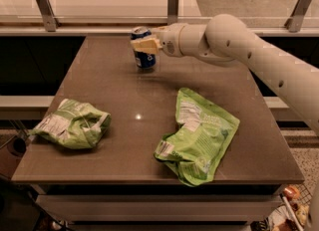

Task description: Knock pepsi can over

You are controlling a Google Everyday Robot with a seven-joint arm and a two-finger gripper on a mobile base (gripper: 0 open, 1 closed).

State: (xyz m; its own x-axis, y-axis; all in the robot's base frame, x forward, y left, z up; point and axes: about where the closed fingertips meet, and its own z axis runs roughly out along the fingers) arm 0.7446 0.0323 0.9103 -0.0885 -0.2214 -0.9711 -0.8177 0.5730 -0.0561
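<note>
The pepsi can [144, 58] is a small dark-blue can with a silver top. It stands at the far middle of the brown table [124, 100], roughly upright with its top leaning slightly to the left. My gripper [145, 45] reaches in from the right on the white arm [234, 43]. Its pale tip lies across the upper front of the can and touches it, hiding part of the label.
A crumpled green bag [75, 124] lies at the near left of the table. A larger green bag [199, 135] lies at the near right. A glass railing with metal posts [173, 3] runs just behind the table's far edge.
</note>
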